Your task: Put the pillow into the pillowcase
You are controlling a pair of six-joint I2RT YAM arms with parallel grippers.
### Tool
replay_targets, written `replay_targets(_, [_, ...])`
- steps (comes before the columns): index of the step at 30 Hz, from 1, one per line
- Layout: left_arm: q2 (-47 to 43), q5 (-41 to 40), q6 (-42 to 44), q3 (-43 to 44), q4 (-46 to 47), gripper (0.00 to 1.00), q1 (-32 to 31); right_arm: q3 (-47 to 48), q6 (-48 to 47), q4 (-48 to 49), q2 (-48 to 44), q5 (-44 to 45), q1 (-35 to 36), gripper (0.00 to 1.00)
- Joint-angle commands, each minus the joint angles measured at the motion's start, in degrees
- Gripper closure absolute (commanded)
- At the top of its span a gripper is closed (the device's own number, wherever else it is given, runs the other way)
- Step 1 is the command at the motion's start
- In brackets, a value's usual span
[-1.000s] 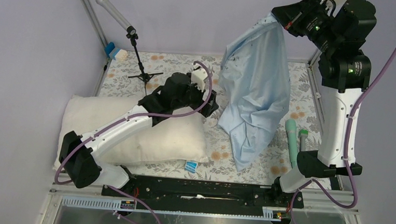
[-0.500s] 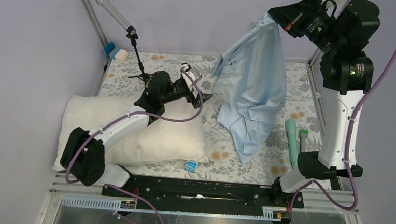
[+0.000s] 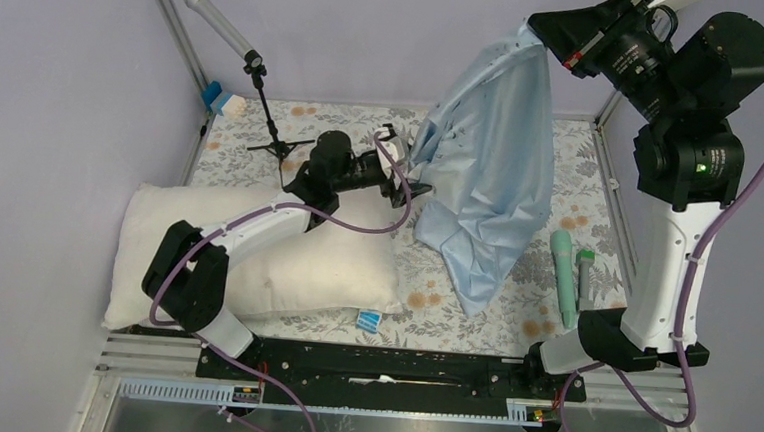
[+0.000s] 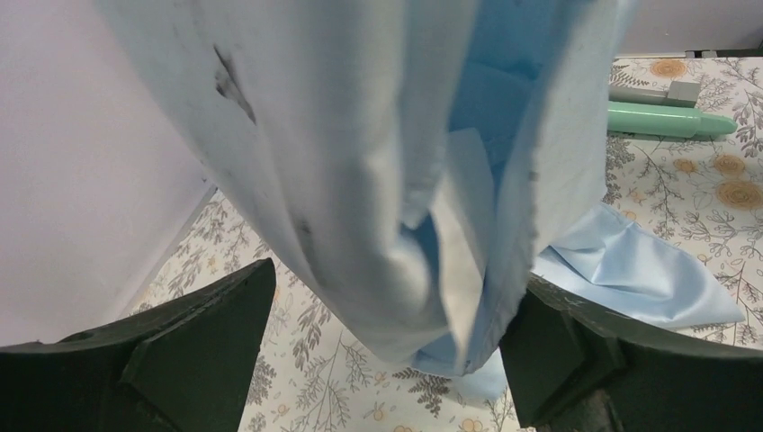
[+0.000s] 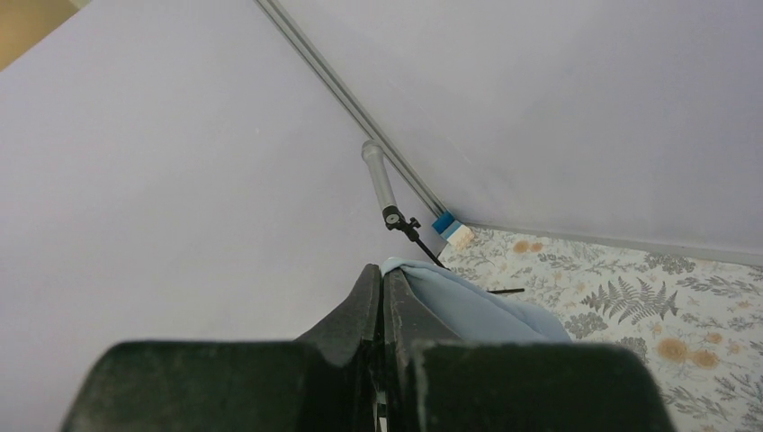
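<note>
Right jaws pinch shut on pillowcase (image 3: pixel 490 183) corner, held high. Left jaws gape wide around its hanging edge. Pillow (image 3: pixel 335 263) lies on bench (image 3: pixel 424 279).

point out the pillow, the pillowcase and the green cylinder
pillow (image 3: pixel 345 264), top external view, bare right part of its upper face
pillowcase (image 3: pixel 491 173), top external view, middle of the hanging cloth
green cylinder (image 3: pixel 562 272), top external view, middle of its body
</note>
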Motion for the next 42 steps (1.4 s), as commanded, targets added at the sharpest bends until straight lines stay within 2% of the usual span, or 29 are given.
replay_targets(1, [1.08, 7.77, 1.30, 7.05, 0.50, 0.30, -2.20, -1.27, -0.66, 3.59, -0.85, 1.15, 0.21, 1.00])
replay_targets(4, [-0.08, 11.10, 1.04, 9.91, -8.89, 0.70, -4.47, -1.01, -2.21, 2.64, 0.67, 5.71, 0.12, 1.00])
replay_targets(6, [-2.49, 9.52, 2.23, 9.47, -11.97, 0.92, -6.45, -0.46, -2.80, 2.63, 2.35, 8.54, 0.12, 1.00])
replay_targets(7, [-4.14, 8.07, 1.62, 8.70, -12.20, 1.00, -7.29, -0.01, -3.03, 2.67, 3.31, 9.85, 0.10, 1.00])
replay_targets(10, [-8.81, 5.32, -3.24, 9.77, -14.16, 1.00, -8.11, 3.42, -3.52, 2.66, 6.90, 14.77, -0.26, 1.00])
replay_targets(15, [-11.03, -0.45, -11.67, 26.35, -25.70, 1.00, -8.11, 10.56, -4.68, 3.96, 12.31, 24.28, -1.29, 1.00])
replay_targets(19, [-8.59, -1.49, -23.47, 37.07, -21.28, 1.00, -8.13, 11.58, -3.70, 11.79, 15.30, 29.30, -1.97, 1.00])
replay_targets(22, [-2.97, -1.30, -31.43, 46.00, -17.01, 1.00, -8.34, 11.09, -2.71, 19.84, 17.56, 34.04, -2.08, 1.00])
replay_targets(25, [7.41, -0.78, -38.26, 59.00, -15.76, 1.00, -9.18, 10.76, -1.73, 29.04, 20.43, 37.85, -2.25, 1.00])
replay_targets(30, [22.09, -2.18, -43.33, 78.09, -13.60, 1.00, -13.35, 12.83, 0.19, 42.91, 24.98, 42.69, -3.70, 1.00])
replay_targets(37, [29.91, -6.76, -45.83, 83.43, -3.26, 1.00, -17.69, 15.90, 7.45, 51.35, 27.47, 44.01, -10.27, 1.00])
replay_targets(42, [28.60, -12.93, -47.17, 86.58, -4.94, 1.00, -18.31, 18.80, 10.88, 54.36, 29.59, 39.81, -10.95, 1.00])
